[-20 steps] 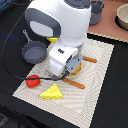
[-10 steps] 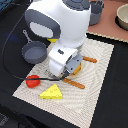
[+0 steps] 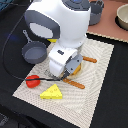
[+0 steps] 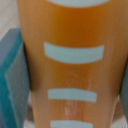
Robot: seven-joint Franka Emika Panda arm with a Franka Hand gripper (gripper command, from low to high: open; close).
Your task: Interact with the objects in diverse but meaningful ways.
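Wrist view shows our gripper (image 4: 70, 65) closing on the bread loaf (image 4: 70, 30) — rigid, light (probably slippery plastic) — at mid-body.

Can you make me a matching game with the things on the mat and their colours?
Things:
1. cheese
2. tomato
3. pan
4. fork handle

Colours:
A. grey
B. orange
C. yellow
D. red

Pairs: 1-C, 2-D, 3-A, 4-B
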